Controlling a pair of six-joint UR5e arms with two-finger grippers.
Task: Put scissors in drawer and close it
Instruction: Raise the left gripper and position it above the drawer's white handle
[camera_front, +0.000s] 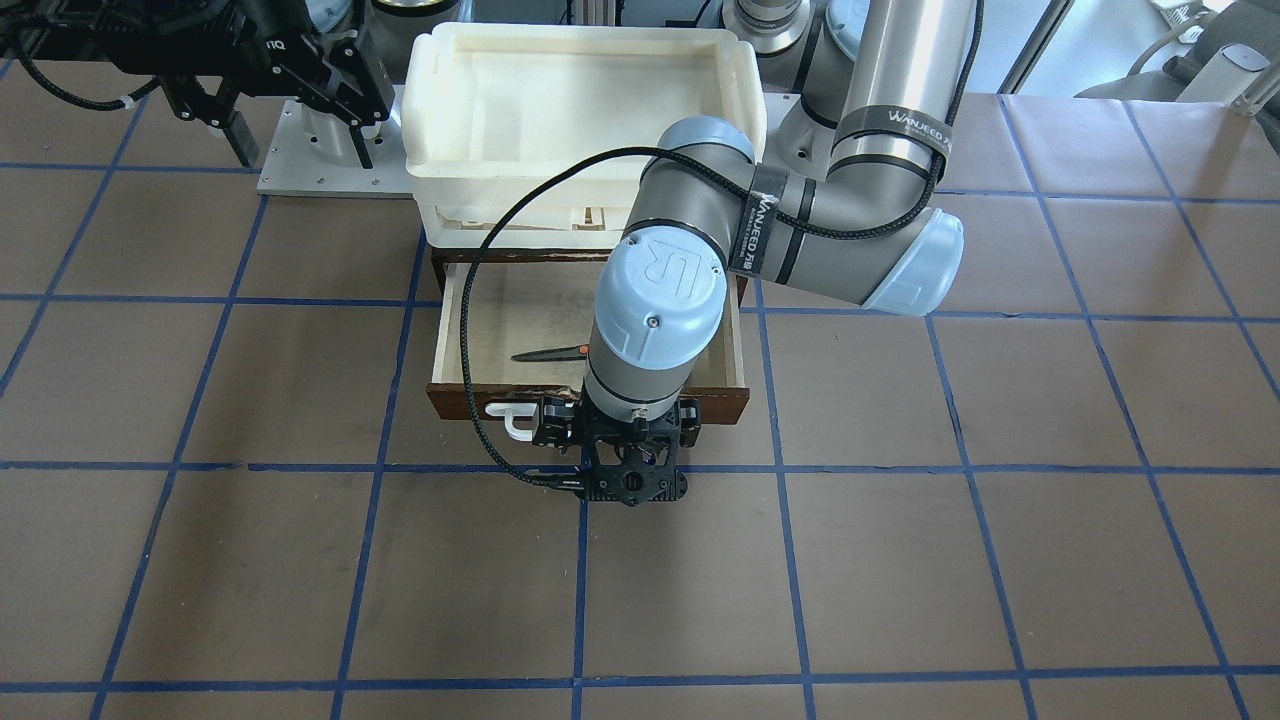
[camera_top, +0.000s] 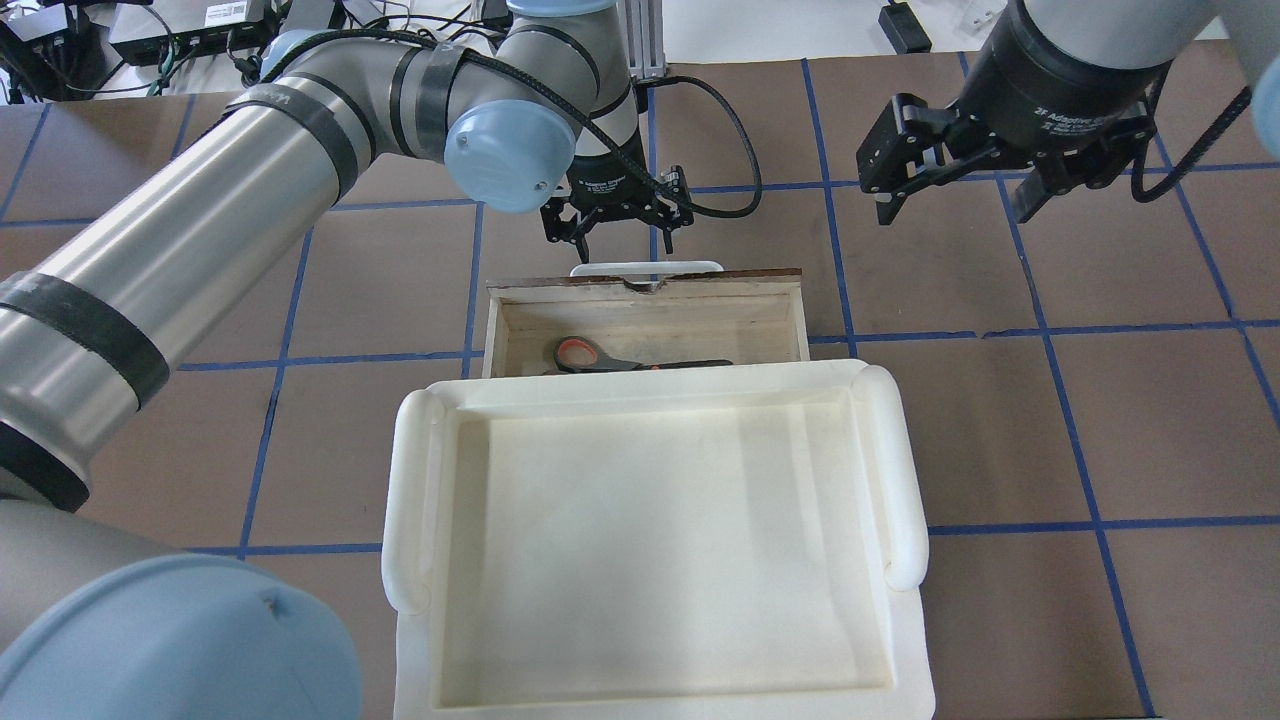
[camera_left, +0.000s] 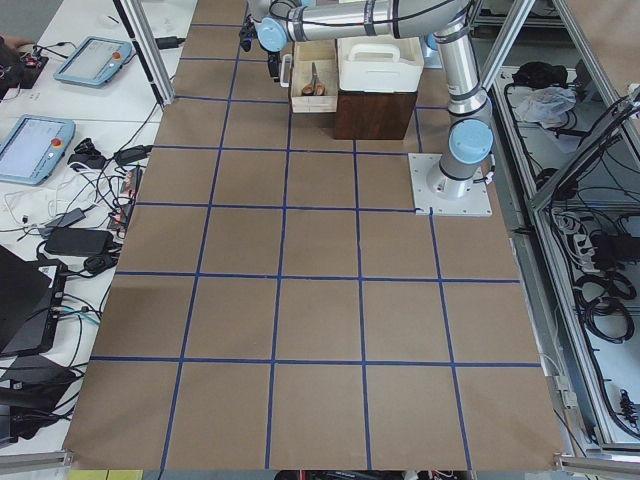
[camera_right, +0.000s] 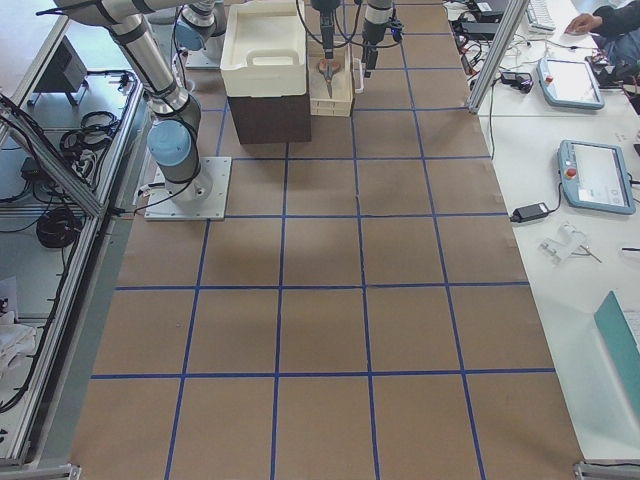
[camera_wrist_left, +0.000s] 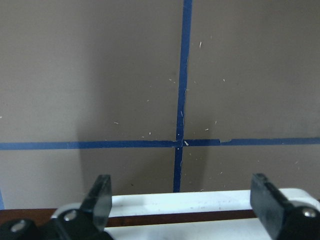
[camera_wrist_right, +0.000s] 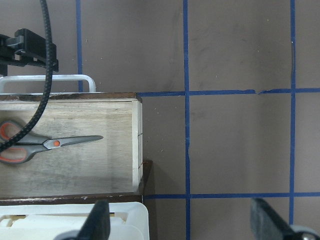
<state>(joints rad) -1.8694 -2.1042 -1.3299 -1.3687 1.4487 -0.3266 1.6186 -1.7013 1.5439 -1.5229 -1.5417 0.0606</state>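
The scissors (camera_top: 600, 357) with grey-and-orange handles lie flat inside the open brown drawer (camera_top: 650, 300); they also show in the right wrist view (camera_wrist_right: 45, 145) and the front view (camera_front: 545, 353). The drawer's white bar handle (camera_top: 645, 268) faces away from the robot. My left gripper (camera_top: 625, 240) is open and empty just beyond the drawer front; in its wrist view the handle (camera_wrist_left: 200, 202) runs between the two fingers (camera_wrist_left: 100, 195). My right gripper (camera_top: 957, 203) is open and empty, raised to the right of the drawer.
A large white plastic tray (camera_top: 400, 500) sits on top of the cabinet that holds the drawer and covers the drawer's rear part. The brown table has a blue tape grid (camera_front: 780, 470). The left arm's black cable (camera_front: 480, 300) loops over the drawer.
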